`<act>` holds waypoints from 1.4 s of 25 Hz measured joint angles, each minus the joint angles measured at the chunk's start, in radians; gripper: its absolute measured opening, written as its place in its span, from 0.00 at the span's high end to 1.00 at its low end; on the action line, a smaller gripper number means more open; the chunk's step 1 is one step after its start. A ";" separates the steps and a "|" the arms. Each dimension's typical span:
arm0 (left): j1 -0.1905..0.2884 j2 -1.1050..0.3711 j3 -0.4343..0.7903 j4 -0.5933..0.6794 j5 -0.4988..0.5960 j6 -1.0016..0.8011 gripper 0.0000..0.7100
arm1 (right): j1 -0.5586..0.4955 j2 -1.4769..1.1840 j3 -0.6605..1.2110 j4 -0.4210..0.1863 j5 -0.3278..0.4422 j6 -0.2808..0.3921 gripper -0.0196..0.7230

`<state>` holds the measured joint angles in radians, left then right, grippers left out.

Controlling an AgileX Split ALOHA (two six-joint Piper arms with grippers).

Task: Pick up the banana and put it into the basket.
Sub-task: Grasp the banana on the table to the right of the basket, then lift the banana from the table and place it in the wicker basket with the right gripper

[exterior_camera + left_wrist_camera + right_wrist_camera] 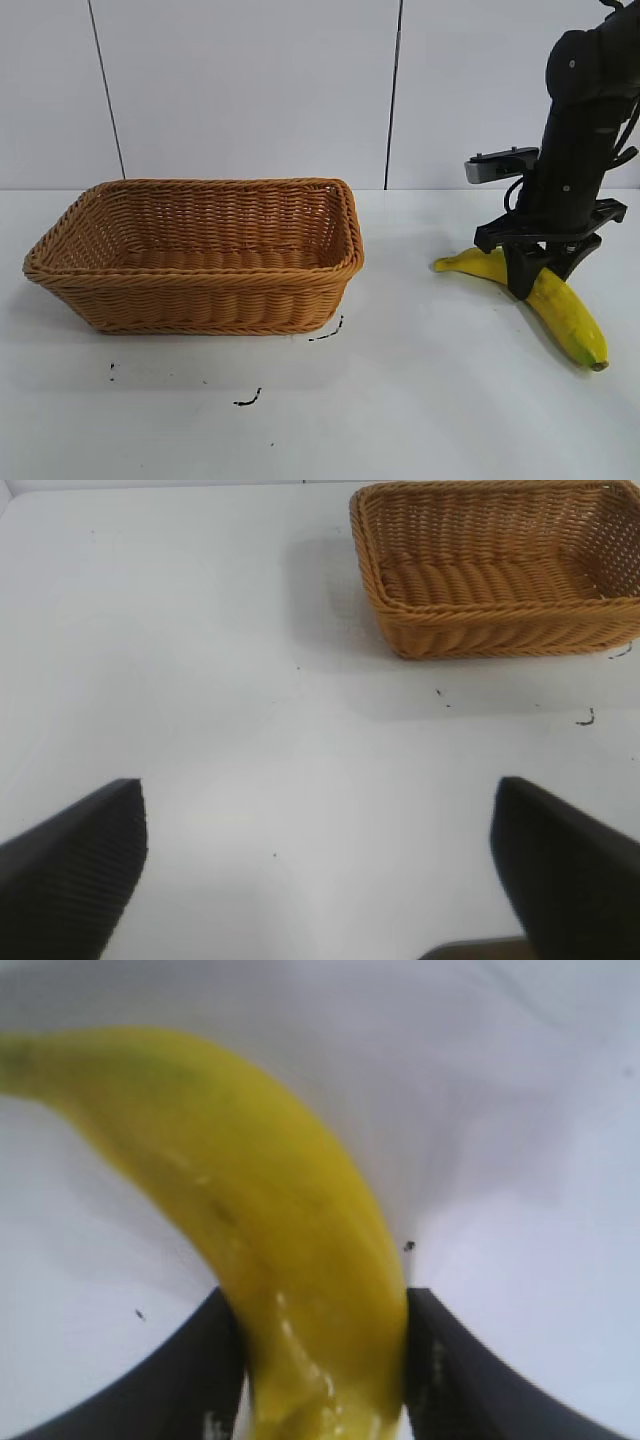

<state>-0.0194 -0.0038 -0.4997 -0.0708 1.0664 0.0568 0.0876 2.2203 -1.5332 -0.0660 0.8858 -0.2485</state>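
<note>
Nearest to me in the exterior view, small dark marks (248,399) dot the white table (420,420) in front of the basket. The banana (560,310) lies on the table at the right side, well apart from the basket, its dark tip toward me and its stem end pointing toward the basket.

I see the right gripper (535,272) pointing straight down over the middle of the banana. In the right wrist view the two black fingers (190,1380) press against the fruit on either side, pinching it; the banana rests on the table surface.

The basket (200,290) sits at the left centre of the table, upright, long side toward me. Its interior shows only woven wicker floor and walls.

The left gripper (320,870) appears only in the left wrist view, hovering over bare table with its fingers spread wide, nothing between them, the basket farther off.

Behind everything stands a white panelled wall (250,90).
</note>
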 joint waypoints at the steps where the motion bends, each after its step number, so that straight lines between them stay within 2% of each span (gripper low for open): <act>1: 0.000 0.000 0.000 0.000 0.000 0.000 0.02 | 0.000 0.000 0.000 -0.008 0.002 0.000 0.57; 6: 0.000 0.000 0.000 0.000 0.000 0.000 0.02 | 0.000 -0.002 -0.031 -0.018 0.043 0.006 0.57; 14: 0.000 0.000 0.000 0.000 0.000 0.000 0.02 | 0.000 -0.105 -0.248 0.023 0.281 0.024 0.57; 17: 0.000 0.000 0.000 0.000 0.000 0.000 0.02 | 0.000 -0.128 -0.334 0.045 0.322 0.025 0.57; 22: 0.000 0.000 0.000 0.000 0.000 0.000 0.02 | 0.002 -0.133 -0.462 0.121 0.326 0.026 0.57; 29: 0.000 0.000 0.000 0.000 0.000 0.000 0.02 | 0.084 -0.133 -0.532 0.121 0.329 0.025 0.57; 35: 0.000 0.000 0.000 0.000 0.000 0.000 0.02 | 0.225 -0.133 -0.544 0.117 0.302 0.021 0.57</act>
<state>-0.0194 -0.0038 -0.4997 -0.0708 1.0664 0.0568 0.3128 2.0872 -2.0768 0.0512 1.1876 -0.2279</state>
